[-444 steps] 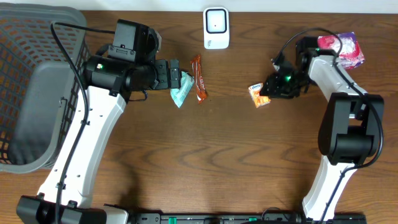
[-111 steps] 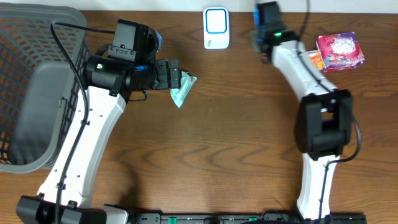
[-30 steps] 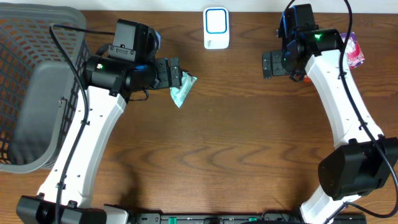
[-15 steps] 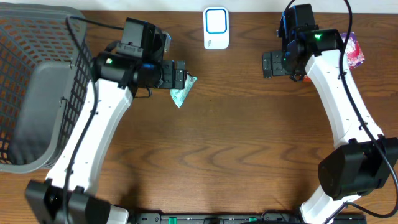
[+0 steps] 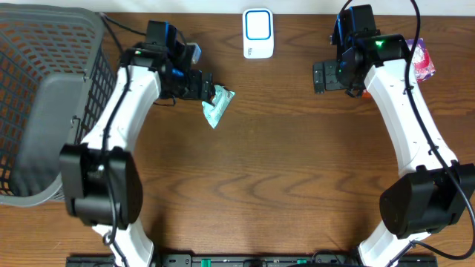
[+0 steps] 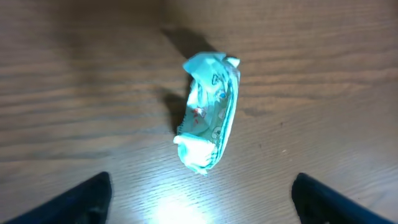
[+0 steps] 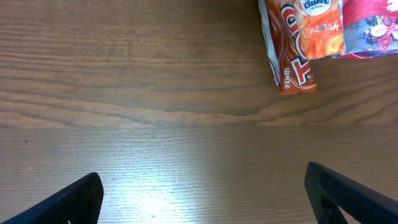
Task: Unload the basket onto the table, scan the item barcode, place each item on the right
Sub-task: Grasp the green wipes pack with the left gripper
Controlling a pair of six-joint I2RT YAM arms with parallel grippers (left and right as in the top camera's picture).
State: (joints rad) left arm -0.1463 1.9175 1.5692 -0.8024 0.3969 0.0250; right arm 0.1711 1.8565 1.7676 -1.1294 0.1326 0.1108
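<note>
A crumpled teal packet (image 5: pixel 217 107) lies on the wooden table; in the left wrist view the teal packet (image 6: pixel 208 112) rests just ahead of my fingers. My left gripper (image 5: pixel 208 87) hovers at its left edge, open, with nothing between its fingers (image 6: pixel 87 198). The white scanner (image 5: pixel 257 33) stands at the back middle of the table. My right gripper (image 5: pixel 320 76) is open over bare wood to the right of the scanner, its dark fingertips (image 7: pixel 348 198) wide apart and empty.
A grey mesh basket (image 5: pixel 44 81) fills the left side. Near my right arm lie an orange snack bar (image 7: pixel 289 50), a small orange tissue pack (image 7: pixel 320 22) and a pink berry-printed pack (image 5: pixel 417 58), by the back right edge.
My left arm has swung into a different pose, its upper part now reaching in from the lower left, while the gripper stays by the teal packet. The right arm has risen and opened its gripper.
</note>
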